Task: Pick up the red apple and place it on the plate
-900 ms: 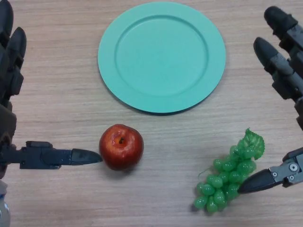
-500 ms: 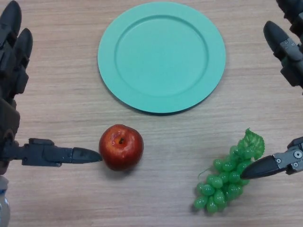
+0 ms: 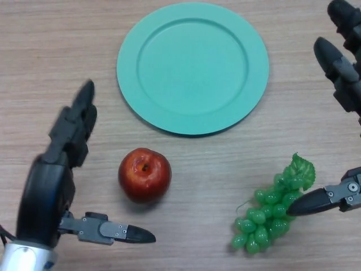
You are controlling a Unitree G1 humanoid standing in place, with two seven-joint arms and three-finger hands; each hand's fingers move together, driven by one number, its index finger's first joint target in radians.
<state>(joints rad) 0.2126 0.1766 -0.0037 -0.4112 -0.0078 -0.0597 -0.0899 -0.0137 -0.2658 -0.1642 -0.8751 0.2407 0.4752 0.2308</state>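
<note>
A red apple (image 3: 144,174) sits on the wooden table, just below the teal plate (image 3: 192,66), which holds nothing. My left hand (image 3: 53,183) is open to the left of the apple, its fingers (image 3: 76,122) stretched toward the plate and its thumb (image 3: 113,231) pointing right below the apple, apart from it. My right hand (image 3: 345,84) is open at the right edge, its thumb (image 3: 318,201) tip at the green grapes.
A bunch of green grapes (image 3: 273,208) lies at the lower right, right of the apple. Bare wooden table (image 3: 67,51) surrounds the plate.
My left hand has come in from the left edge toward the apple and turned; its thumb has dropped from level with the apple to below it. The right hand barely moved.
</note>
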